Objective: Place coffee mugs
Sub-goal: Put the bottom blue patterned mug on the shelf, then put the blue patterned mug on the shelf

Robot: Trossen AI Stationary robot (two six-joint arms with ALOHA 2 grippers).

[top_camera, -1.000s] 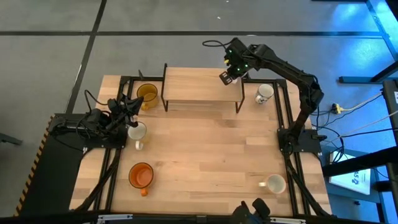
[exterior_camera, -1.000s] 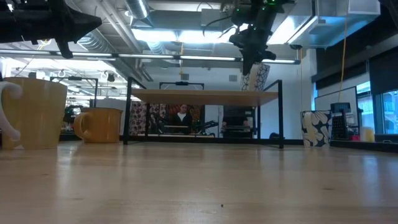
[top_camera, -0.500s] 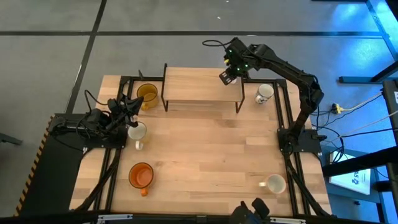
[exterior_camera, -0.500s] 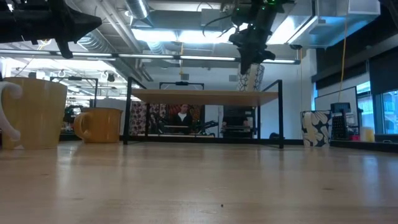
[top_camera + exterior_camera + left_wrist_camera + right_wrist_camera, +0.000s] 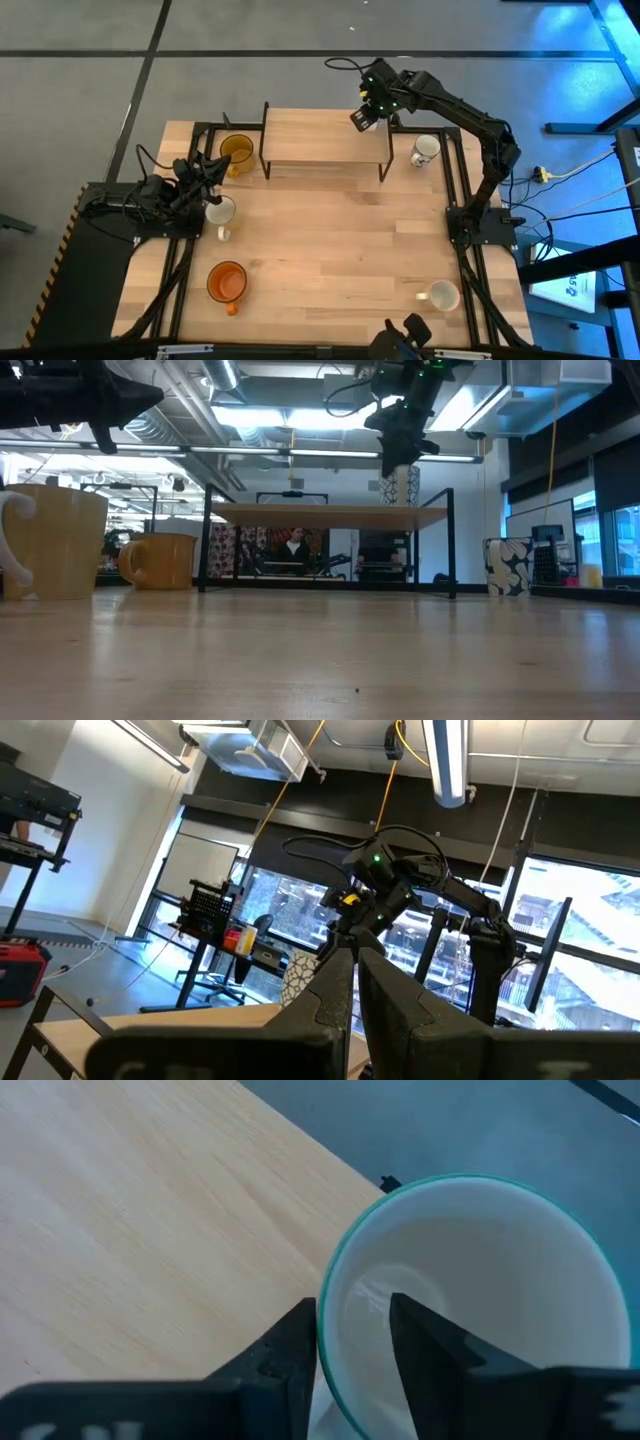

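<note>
Right gripper (image 5: pixel 362 118) raised over the far right corner of the wooden rack (image 5: pixel 322 137), releasing the rim of a white mug (image 5: pixel 470 1295), one finger inside, one outside. Left gripper (image 5: pixel 207 170) waiting at the table's left edge between amber mug (image 5: pixel 237 151) and cream mug (image 5: pixel 219 211), fingers together, empty.
</note>
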